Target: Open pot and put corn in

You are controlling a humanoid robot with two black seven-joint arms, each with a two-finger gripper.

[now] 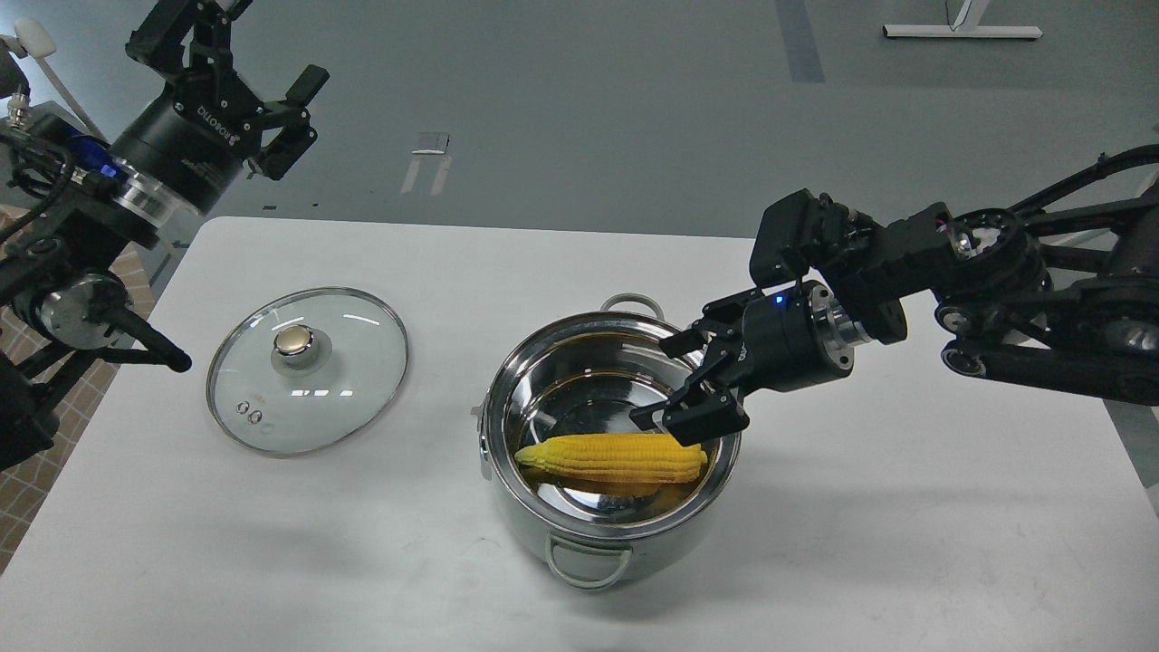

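Inside the shiny round stainless-steel pot (608,444) the bright yellow corn cob (611,458) already lay, your right pincer (681,380) released above it, leaving only withdrawal.

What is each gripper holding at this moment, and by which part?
Nothing. The right gripper hangs open over the pot, apart from the corn lying inside. The left gripper is open and empty, raised beyond the lid.

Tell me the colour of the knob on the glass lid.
Brass-gold knob, seen in the head view.
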